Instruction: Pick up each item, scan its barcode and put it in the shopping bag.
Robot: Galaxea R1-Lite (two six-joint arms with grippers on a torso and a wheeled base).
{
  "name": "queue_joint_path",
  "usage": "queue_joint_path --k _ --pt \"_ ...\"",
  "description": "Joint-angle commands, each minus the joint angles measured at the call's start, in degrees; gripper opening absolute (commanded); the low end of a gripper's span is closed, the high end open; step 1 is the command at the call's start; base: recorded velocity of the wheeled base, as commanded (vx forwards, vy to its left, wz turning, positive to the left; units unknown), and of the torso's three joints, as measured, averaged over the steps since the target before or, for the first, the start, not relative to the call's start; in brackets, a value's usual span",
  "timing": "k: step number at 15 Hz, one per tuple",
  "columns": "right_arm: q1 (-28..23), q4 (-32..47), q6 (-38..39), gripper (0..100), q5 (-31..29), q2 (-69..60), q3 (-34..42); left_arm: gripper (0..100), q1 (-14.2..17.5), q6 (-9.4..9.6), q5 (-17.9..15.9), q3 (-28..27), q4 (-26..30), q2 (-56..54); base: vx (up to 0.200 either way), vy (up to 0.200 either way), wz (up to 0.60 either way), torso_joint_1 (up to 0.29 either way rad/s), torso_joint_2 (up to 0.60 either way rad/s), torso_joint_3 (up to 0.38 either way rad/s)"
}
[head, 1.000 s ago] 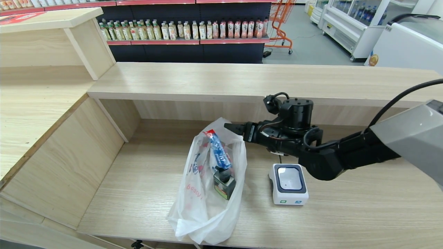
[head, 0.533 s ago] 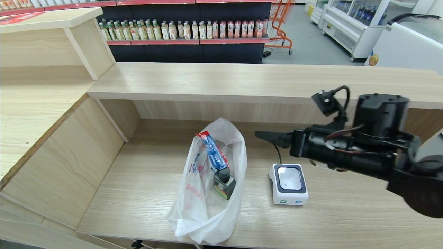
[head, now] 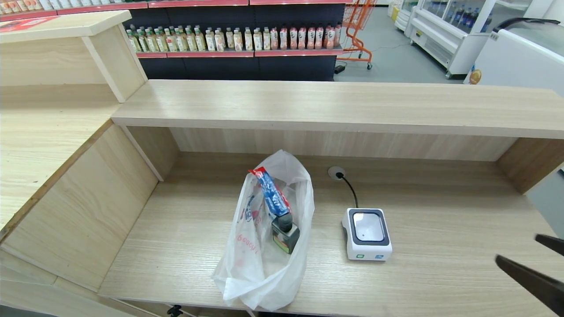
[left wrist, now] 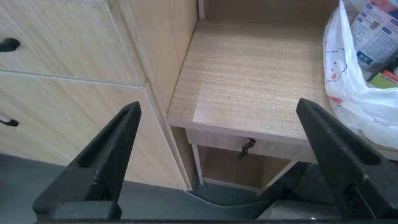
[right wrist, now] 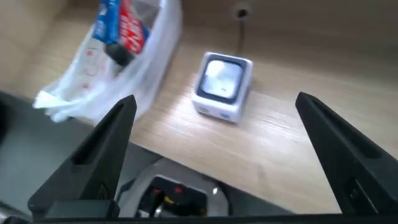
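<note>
Shopping bag [head: 257, 273] stands open on the lower counter [head: 445, 224], left of the scanner [head: 368, 233] and apart from it. Inside the bag: blue-and-red tube [head: 272, 193] leaning upright, its lower end touching a dark bottle [head: 285, 233]. Scanner cable [head: 351, 190] runs to a port at the counter's back. Right gripper [right wrist: 214, 98]: fingers spread wide, holding nothing, above the counter's near right part. Left gripper [left wrist: 219, 104]: fingers wide, holding nothing, off the counter's near left corner, beside drawer fronts [left wrist: 56, 56].

White shopping bag [head: 246, 269] holds a blue tube [head: 272, 193] and dark bottle [head: 285, 233]
</note>
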Motion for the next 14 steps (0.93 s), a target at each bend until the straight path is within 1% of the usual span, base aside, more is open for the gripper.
queue_joint_path --k 1,2,3,5,10,11,14 --pt "-11.5 9.0 -4.0 100 -4.9 -33.5 16.4 100 0.0 0.0 0.0 0.0 0.0 0.0 0.0 0.0 0.0 0.0 0.0 0.0" --pt "-12.0 10.6 -3.6 100 -4.8 -35.5 16.4 100 0.0 0.0 0.0 0.0 0.0 0.0 0.0 0.0 0.0 0.0 0.0 0.0" --pt "-11.5 14.7 -3.3 100 -5.5 -38.2 16.4 100 0.1 0.0 0.0 0.0 0.0 0.0 0.0 0.0 0.0 0.0 0.0 0.0" --pt "-12.6 14.3 -3.3 100 -5.5 -40.7 16.4 100 0.0 0.0 0.0 0.0 0.0 0.0 0.0 0.0 0.0 0.0 0.0 0.0" --pt "-12.7 14.3 -3.1 100 -5.5 -40.7 16.4 100 0.0 0.0 0.0 0.0 0.0 0.0 0.0 0.0 0.0 0.0 0.0 0.0" --pt "-12.7 14.3 -3.2 0 -5.5 -40.7 16.4 100 0.0 0.0 0.1 0.0 0.0 0.0 0.0 0.0 0.0 0.0 0.0 0.0" --pt "-12.7 14.4 -2.7 0 -5.5 -40.7 16.4 100 0.0 0.0 0.0 0.0 0.0 0.0 0.0 0.0 0.0 0.0 0.0 0.0"
